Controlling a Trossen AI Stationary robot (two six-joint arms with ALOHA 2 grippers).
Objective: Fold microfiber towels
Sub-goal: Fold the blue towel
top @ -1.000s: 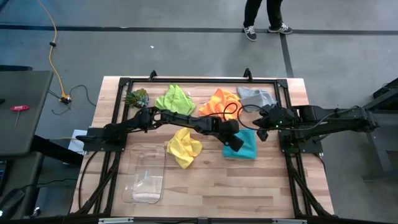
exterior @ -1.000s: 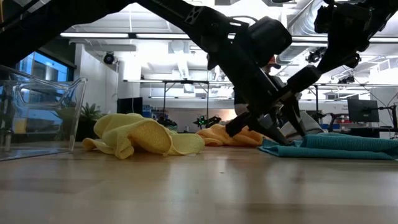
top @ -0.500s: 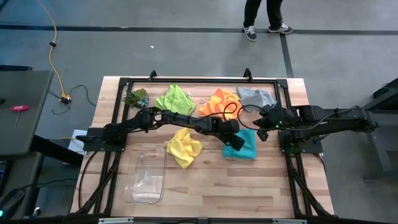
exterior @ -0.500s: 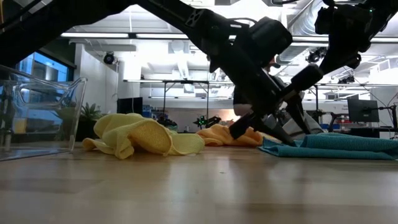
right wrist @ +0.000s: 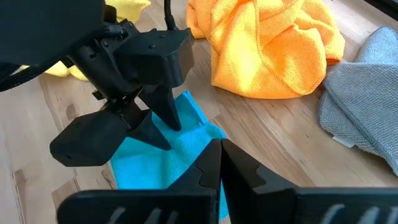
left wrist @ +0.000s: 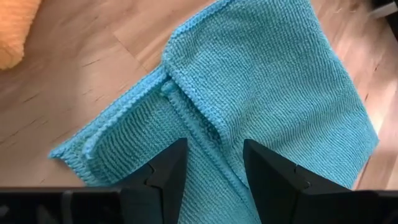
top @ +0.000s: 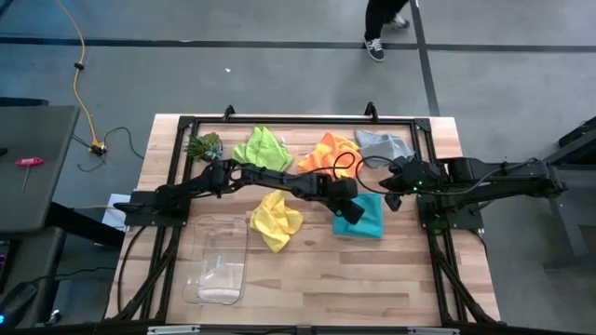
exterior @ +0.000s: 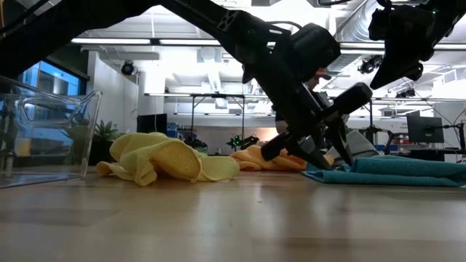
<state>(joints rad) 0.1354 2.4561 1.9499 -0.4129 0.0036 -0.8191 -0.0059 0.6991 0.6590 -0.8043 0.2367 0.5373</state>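
Tool, left: dark two-finger end of the left arm, fingers apart and empty, poised over the near-left edge of the teal cloth.
Worktop: pale wooden slab in a black frame.
Teal knitted microfiber towel: lies flat, centre-right of the worktop, one layer already doubled over, a flap edge between the fingers. Judgement: pinch both layers at the corner, lift low, draw straight across so the edges meet.
Orange towel, grey towel, lime-green towel, yellow towel: crumpled, unfolded.
Tool, right: fingers pressed together, empty, hovering by the teal towel's far edge; could pin it.
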